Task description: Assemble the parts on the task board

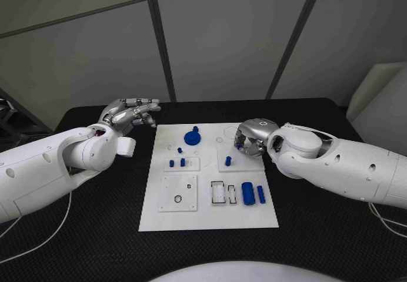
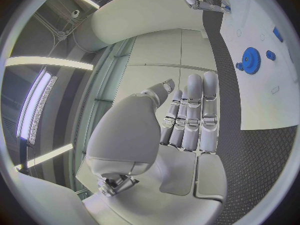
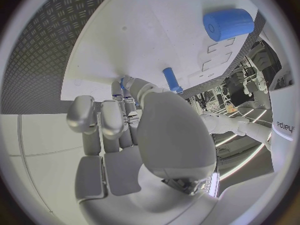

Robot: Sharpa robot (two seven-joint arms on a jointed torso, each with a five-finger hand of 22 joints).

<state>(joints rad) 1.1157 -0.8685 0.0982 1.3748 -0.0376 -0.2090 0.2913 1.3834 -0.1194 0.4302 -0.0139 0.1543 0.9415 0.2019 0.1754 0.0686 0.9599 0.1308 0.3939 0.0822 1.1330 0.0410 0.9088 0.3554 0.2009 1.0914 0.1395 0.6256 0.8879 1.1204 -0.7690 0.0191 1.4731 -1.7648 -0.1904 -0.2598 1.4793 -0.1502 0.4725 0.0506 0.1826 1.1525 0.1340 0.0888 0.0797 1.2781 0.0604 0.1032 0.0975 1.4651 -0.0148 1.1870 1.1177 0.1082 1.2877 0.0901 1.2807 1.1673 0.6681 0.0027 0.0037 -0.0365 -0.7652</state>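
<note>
Right silver hand point(image 1: 249, 140), fingers curled together over the white plastic task board point(image 1: 254, 217) at frame centre, appears to pinch a small blue peg point(image 3: 122, 81), probably for insertion; left silver hand point(image 1: 129, 114) idles curled, holding nothing.

Blue parts point(image 1: 192, 138) on white task board point(image 1: 207, 217)

We see a black table point(image 1: 102, 235) with a fine ribbed, diamond-plate texture across its surface. Behind it we see pale grey wall panels point(image 1: 220, 47) divided by dark vertical strips point(image 1: 163, 50). At the far right, beside the table, we notice a pale, cream-coloured block point(image 1: 377, 94). Thin white cables point(image 1: 34, 241) trail over the table near both side edges.
</note>
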